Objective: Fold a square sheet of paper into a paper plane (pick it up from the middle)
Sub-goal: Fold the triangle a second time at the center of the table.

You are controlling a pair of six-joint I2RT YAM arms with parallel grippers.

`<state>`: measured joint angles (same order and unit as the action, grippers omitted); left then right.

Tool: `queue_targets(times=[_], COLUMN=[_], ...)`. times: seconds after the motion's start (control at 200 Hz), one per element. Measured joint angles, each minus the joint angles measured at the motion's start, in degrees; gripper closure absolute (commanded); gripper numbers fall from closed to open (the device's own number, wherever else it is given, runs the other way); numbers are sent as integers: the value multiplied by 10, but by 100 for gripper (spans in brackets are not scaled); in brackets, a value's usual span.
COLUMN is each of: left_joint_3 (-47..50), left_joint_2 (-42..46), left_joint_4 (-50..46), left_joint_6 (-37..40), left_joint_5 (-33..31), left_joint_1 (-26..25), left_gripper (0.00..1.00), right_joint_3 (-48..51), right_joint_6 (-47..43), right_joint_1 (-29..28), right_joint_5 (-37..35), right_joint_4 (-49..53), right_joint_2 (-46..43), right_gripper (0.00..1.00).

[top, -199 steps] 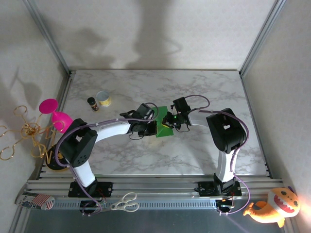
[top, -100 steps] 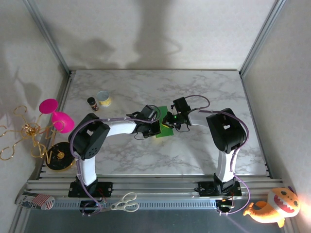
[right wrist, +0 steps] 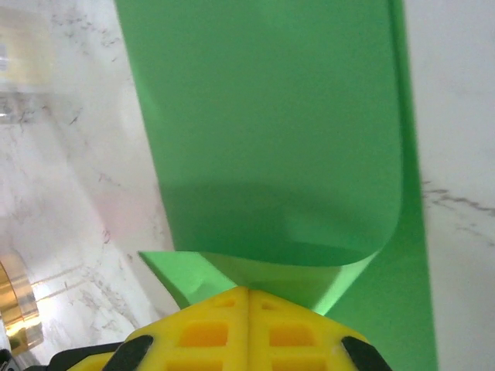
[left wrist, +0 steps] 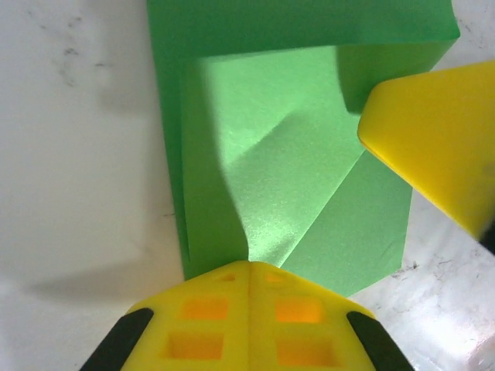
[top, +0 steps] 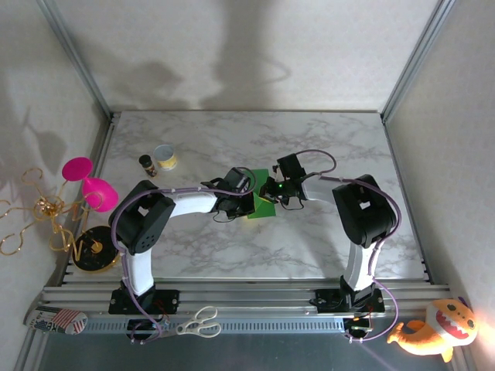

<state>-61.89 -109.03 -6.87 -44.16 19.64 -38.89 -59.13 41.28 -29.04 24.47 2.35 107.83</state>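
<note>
The square sheet of paper [top: 263,205], bright green and partly folded into layered flaps, lies mid-table on the marble. My left gripper [top: 249,201] is shut, its yellow tips [left wrist: 249,267] touching the sheet's near edge where a raised crease [left wrist: 263,154] runs up to them. My right gripper [top: 271,192] is shut too, its tips [right wrist: 247,292] against a flap [right wrist: 271,139] that curls over them. The two grippers face each other across the sheet, and one right finger [left wrist: 433,131] shows in the left wrist view. Whether either gripper pinches any paper is unclear.
A gold can [top: 164,158] and a small dark bottle [top: 147,165] stand at the back left. Pink dishes [top: 87,182] and a gold wire stand [top: 39,212] sit off the table's left edge. Scissors [top: 199,323] and a plush toy [top: 433,328] lie by the near rail.
The left arm has swung its elbow inward and pushed its gripper right onto the sheet. The sheet still has a raised flap and looks about the same size. The right gripper barely moved.
</note>
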Motion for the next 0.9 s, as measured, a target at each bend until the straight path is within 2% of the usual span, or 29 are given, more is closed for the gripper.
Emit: queue_targets(times=[0.225,0.456,0.706,0.901], left_joint_3=[0,1,13,28], left_joint_2=[0,0,2,3], left_joint_4=[-2,-2,15,46], left_joint_6=[2,2,2,3], left_joint_5=[0,0,0,-1], left_joint_1=[0,0,0,0], left_gripper=[100,100,100,100], right_joint_3=[3,7,9,2], right_joint_6=[-2,-4,-22,-32], right_joint_1=[-28,-26,-6,42], right_joint_5=[2,-5,21,59], right_joint_4=[0,-2,-7,-13], right_joint_2=[2,11,18,33], right_gripper=[95,96,96,96])
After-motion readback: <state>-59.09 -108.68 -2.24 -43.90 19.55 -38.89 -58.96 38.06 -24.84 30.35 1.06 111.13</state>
